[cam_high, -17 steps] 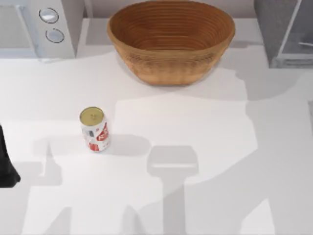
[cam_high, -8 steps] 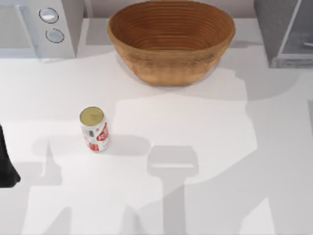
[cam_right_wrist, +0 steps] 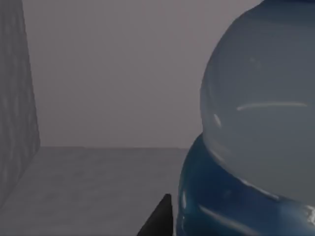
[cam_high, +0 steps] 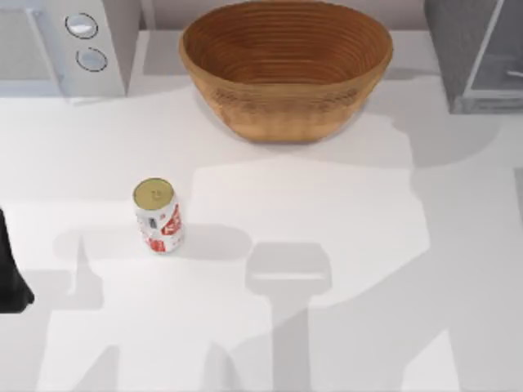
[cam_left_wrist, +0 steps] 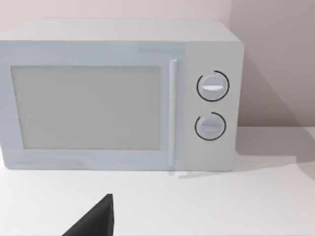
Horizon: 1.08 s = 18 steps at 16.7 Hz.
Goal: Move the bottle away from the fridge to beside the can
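Can [cam_high: 158, 216]: upright on the white counter [cam_high: 343, 245], left of centre in our top view; gold top, red & white side
Fridge [cam_high: 474, 53]: dark grey box at the counter's back right corner, paler silvery door panel facing front
Bottle [cam_right_wrist: 256, 137]: very close to our right wrist cam; clear rounded body w/ a blue band below it, standing in a dim grey space w/ a grey wall to one side & a grey back wall
Basket [cam_high: 286, 65]: brown woven bowl at the back, centre, betw. the microwave & fridge, well apart from the can
Microwave [cam_left_wrist: 118, 93]: white box w/ two round knobs at the back left corner; our left wrist cam faces its front, door w/ pale window, knobs stacked beside it
Left arm [cam_high: 12, 269]: dark bit at the left edge of the top view, near the can's level but apart from it
Left tool: one dark fingertip [cam_left_wrist: 96, 219] low in the left wrist view, over bare counter in front of the microwave; open or closed – can't tell
Right tool: one dark fingertip [cam_right_wrist: 158, 219] just beside the bottle's blue band; whether it touches or grips – can't tell
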{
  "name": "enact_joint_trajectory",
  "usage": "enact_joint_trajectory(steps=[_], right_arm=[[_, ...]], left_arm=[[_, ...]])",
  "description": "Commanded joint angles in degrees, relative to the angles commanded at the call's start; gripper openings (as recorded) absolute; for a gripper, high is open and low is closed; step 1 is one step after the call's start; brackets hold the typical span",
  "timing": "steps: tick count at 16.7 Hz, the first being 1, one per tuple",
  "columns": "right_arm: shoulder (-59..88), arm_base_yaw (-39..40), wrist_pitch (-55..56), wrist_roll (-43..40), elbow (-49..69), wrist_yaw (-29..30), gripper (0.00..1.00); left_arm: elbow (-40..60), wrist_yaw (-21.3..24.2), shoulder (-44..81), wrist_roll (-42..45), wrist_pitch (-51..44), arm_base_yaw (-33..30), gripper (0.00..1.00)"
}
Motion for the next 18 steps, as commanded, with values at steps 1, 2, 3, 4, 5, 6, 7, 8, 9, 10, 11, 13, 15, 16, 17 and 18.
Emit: enact_joint_trajectory(steps=[1,2,3,4,5,6,7,8,9,10,11,13,15,16,17,18], right_arm=[[-0.11,-0.18,0.0,0.08,-0.04,-0.01,0.0],[-0.26,-0.19,-0.21,0.08,-0.03,0.0,0.0],[-0.8,-0.19,-0.97,0.1,0.03,-0.01,0.0],[-1.67,-0.17,-2.16,0.12,0.14,-0.04,0.0],[-2.81,-0.14,-3.61,0.14,0.35,-0.09,0.0],[-4.1,-0.11,-5.14,0.14,0.64,-0.13,0.0],[-5.4,-0.1,-6.59,0.14,0.94,-0.15,0.0],[-6.5,-0.14,-7.8,0.15,1.21,-0.13,0.0],[-7.23,-0.18,-8.59,0.15,1.4,-0.1,0.0],[-7.45,-0.18,-8.82,0.15,1.45,-0.1,0.0],[-7.45,-0.18,-8.82,0.15,1.45,-0.1,0.0],[-7.23,-0.17,-8.68,0.24,1.26,-0.13,0.0],[-7.85,-0.33,-8.3,0.25,0.43,-0.22,0.0],[-8.75,-0.52,-7.75,0.27,-0.87,-0.39,0.0],[-9.98,-0.75,-7.01,0.29,-2.78,-0.66,0.0],[-11.5,-1.01,-6.09,0.3,-5.29,-1.01,0.0]], left_arm=[[0.0,0.0,0.0,0.0,0.0,0.0,1.0],[0.0,0.0,0.0,0.0,0.0,0.0,1.0],[0.0,0.0,0.0,0.0,0.0,0.0,1.0],[0.0,0.0,0.0,0.0,0.0,0.0,1.0],[0.0,0.0,0.0,0.0,0.0,0.0,1.0],[0.0,0.0,0.0,0.0,0.0,0.0,1.0],[0.0,0.0,0.0,0.0,0.0,0.0,1.0],[0.0,0.0,0.0,0.0,0.0,0.0,1.0],[0.0,0.0,0.0,0.0,0.0,0.0,1.0],[0.0,0.0,0.0,0.0,0.0,0.0,1.0],[0.0,0.0,0.0,0.0,0.0,0.0,1.0],[0.0,0.0,0.0,0.0,0.0,0.0,1.0],[0.0,0.0,0.0,0.0,0.0,0.0,1.0],[0.0,0.0,0.0,0.0,0.0,0.0,1.0],[0.0,0.0,0.0,0.0,0.0,0.0,1.0],[0.0,0.0,0.0,0.0,0.0,0.0,1.0]])
